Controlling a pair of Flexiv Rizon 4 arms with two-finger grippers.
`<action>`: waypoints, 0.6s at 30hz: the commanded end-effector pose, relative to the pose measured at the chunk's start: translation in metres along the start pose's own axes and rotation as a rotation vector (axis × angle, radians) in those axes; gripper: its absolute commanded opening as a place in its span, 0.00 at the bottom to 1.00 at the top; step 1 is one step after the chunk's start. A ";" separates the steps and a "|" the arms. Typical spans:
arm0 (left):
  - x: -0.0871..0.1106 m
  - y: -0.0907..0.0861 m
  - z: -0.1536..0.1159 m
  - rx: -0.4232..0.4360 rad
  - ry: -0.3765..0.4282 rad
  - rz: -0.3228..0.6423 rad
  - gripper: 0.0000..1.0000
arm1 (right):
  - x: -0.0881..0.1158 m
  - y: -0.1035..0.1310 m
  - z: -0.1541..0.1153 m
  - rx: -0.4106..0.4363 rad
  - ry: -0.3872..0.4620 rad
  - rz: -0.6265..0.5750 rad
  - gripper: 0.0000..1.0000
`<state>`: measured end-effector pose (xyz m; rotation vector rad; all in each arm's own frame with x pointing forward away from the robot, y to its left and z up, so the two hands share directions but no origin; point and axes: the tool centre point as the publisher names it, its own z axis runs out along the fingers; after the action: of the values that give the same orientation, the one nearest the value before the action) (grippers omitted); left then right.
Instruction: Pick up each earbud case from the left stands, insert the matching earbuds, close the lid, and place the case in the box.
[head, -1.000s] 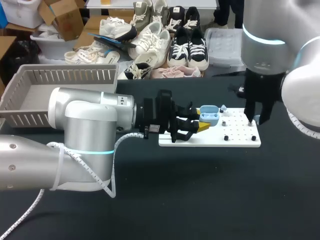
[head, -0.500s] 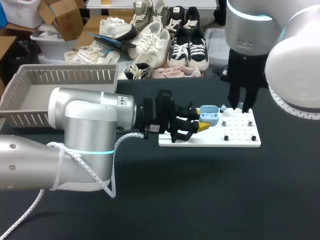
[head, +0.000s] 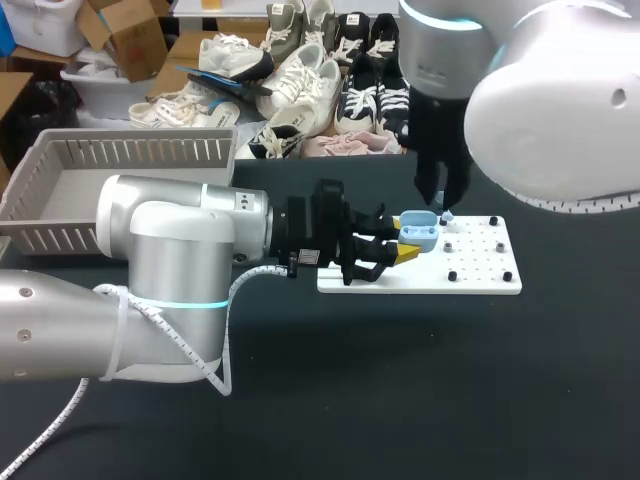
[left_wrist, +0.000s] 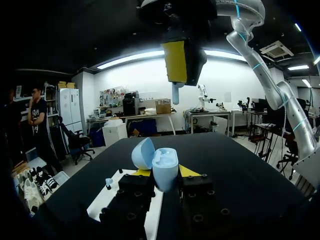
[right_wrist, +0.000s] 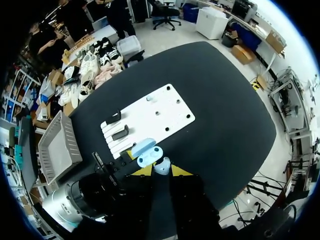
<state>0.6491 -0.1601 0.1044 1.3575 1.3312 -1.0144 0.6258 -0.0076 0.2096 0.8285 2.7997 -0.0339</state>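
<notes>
My left gripper (head: 405, 246) holds a light blue earbud case (head: 419, 229) over the left part of the white peg plate (head: 480, 270), its fingers shut on the case from both sides. The lid stands open, as the left wrist view shows the case (left_wrist: 158, 162). Directly above it hangs my right gripper (head: 441, 206), shut on a small light blue earbud (left_wrist: 175, 93). In the right wrist view that earbud (right_wrist: 161, 166) sits between the yellow tips, with the open case (right_wrist: 146, 151) just up and to the left of it. A second earbud (left_wrist: 108, 183) stands on the plate.
A grey slatted basket (head: 60, 220) stands at the table's back left. Two black stands (right_wrist: 118, 125) rise from the plate's slotted end, and small black pegs (head: 452, 276) dot its right half. The dark tabletop in front is bare.
My right arm has swung left, from over the plate's right half to right above the open case. The left arm and the case have stayed put.
</notes>
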 end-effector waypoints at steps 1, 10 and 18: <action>0.001 -0.001 0.001 -0.008 -0.003 0.001 0.00 | 0.001 0.009 0.006 0.007 -0.012 0.010 0.00; 0.001 -0.001 0.001 -0.008 -0.003 0.001 0.00 | 0.002 0.014 0.016 -0.016 -0.007 0.038 0.00; 0.001 -0.001 0.001 -0.008 -0.003 0.001 0.00 | 0.004 0.016 0.019 -0.024 -0.011 0.029 0.00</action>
<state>0.6491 -0.1601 0.1044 1.3575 1.3312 -1.0144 0.6380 0.0056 0.1932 0.8695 2.7800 -0.0011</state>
